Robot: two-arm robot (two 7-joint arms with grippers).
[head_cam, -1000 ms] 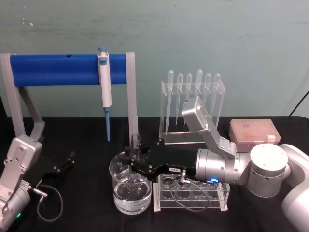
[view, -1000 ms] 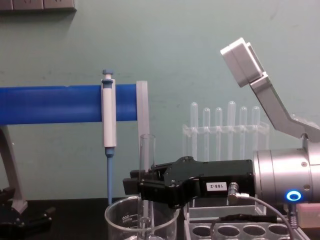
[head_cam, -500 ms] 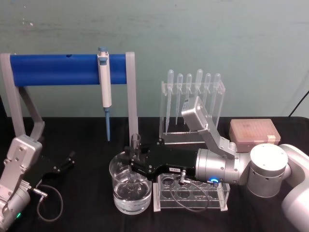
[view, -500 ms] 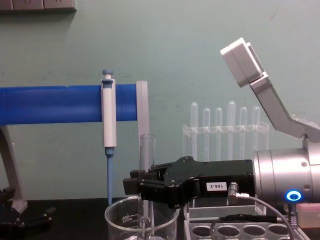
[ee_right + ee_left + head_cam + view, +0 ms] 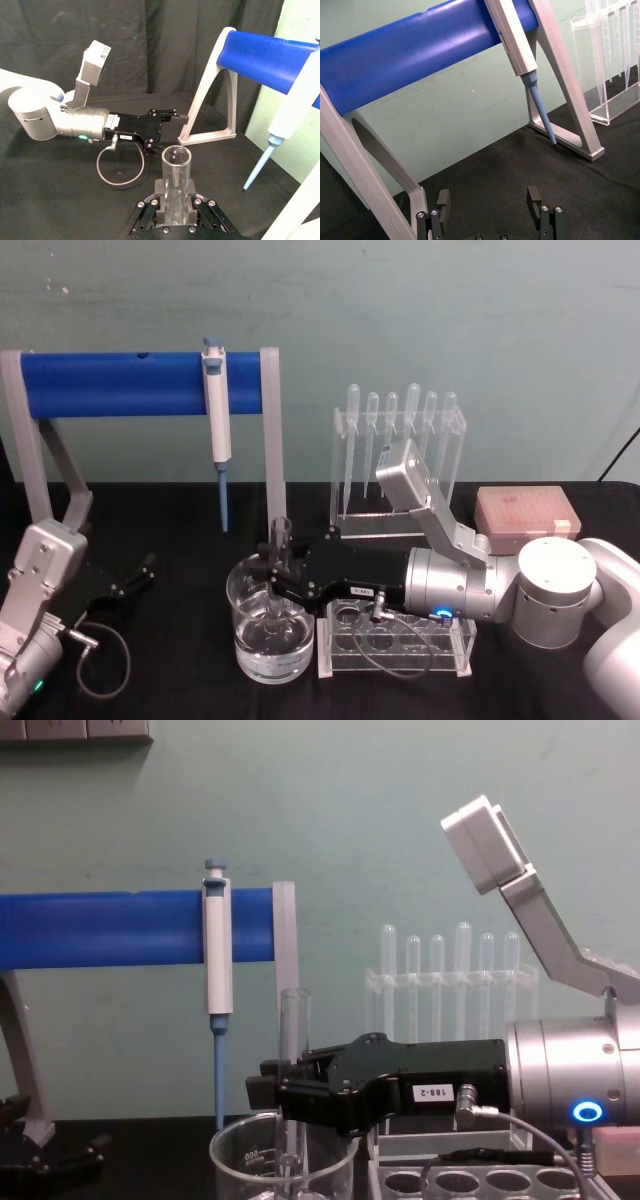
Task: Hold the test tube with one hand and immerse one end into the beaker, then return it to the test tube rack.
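The test tube (image 5: 280, 536) stands upright with my right gripper (image 5: 283, 578) shut on its middle. Its open rim is on top, and its rounded lower end reaches down inside the beaker (image 5: 246, 652), which holds clear liquid. From the chest, the test tube (image 5: 294, 1022) rises above the beaker's rim (image 5: 232, 1152), and the right gripper (image 5: 290, 1096) comes in from the right. At the right wrist, the test tube (image 5: 176, 186) sits between the black fingers (image 5: 159, 192). My left gripper (image 5: 489, 200) is open and parked low at the table's left (image 5: 132, 580).
A blue bar stand (image 5: 120, 383) carrying a blue-white micropipette (image 5: 216, 430) spans the back left. A clear rack of plastic pipettes (image 5: 400, 450) stands behind the right arm. A rack with round holes (image 5: 395, 640) sits right of the beaker, and a pink box (image 5: 525, 512) lies far right.
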